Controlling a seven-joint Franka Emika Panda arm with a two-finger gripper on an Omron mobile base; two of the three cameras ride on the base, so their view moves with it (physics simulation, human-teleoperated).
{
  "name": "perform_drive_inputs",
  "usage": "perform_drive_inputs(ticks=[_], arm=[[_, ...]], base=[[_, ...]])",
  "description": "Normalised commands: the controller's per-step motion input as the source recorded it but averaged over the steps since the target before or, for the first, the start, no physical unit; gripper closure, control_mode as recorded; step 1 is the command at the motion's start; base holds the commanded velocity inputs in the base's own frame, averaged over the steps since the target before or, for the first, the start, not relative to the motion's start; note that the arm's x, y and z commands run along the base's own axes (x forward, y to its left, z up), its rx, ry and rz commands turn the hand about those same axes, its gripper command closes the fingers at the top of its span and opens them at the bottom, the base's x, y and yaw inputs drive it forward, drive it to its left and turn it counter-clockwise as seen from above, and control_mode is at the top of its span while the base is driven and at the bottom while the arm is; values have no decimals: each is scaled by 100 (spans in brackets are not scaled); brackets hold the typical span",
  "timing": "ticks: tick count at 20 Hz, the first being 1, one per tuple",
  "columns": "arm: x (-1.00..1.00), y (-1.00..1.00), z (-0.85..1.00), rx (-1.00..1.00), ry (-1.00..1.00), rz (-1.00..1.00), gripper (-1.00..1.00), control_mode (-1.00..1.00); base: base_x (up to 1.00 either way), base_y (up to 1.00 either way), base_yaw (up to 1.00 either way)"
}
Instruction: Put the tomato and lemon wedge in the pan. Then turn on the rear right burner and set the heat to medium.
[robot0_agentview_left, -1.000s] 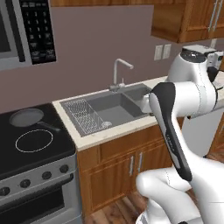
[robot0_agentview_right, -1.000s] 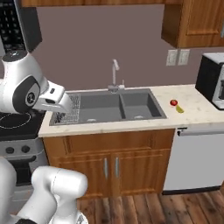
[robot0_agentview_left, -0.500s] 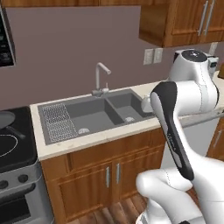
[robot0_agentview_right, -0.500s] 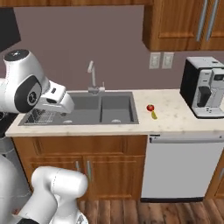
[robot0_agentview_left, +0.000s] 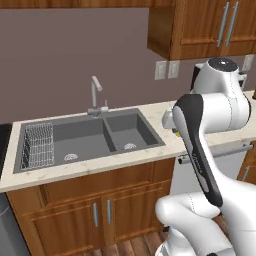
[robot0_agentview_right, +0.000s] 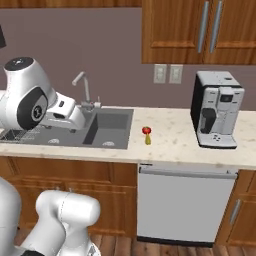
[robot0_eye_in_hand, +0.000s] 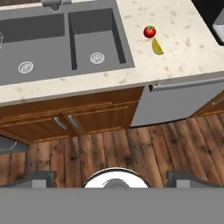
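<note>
Pale speckled counter (robot0_agentview_right: 175, 142) with a double sink (robot0_agentview_right: 90, 129) set in it. Tomato (robot0_agentview_right: 146, 130) and lemon wedge (robot0_agentview_right: 148, 139) sit just beside each other, coffee machine (robot0_agentview_right: 216, 116) further along.

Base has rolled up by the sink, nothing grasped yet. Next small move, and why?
Probably extend the arm toward the tomato and bring the gripper down over it. The tomato and the lemon wedge sit close together on the counter between the sink and the coffee machine, while the hand view looks from above the floor in front of the cabinets.
</note>
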Motion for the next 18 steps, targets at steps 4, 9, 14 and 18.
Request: perform_drive_inputs(ticks=[4, 9, 14, 18], arm=[[0, 0, 0, 0, 0, 0, -100, 100], [0, 0, 0, 0, 0, 0, -100, 100], [0, 0, 0, 0, 0, 0, -100, 100], [0, 0, 0, 0, 0, 0, -100, 100]], base=[[44, -41, 17], [33, -32, 5], [22, -11, 0], [6, 0, 0]])
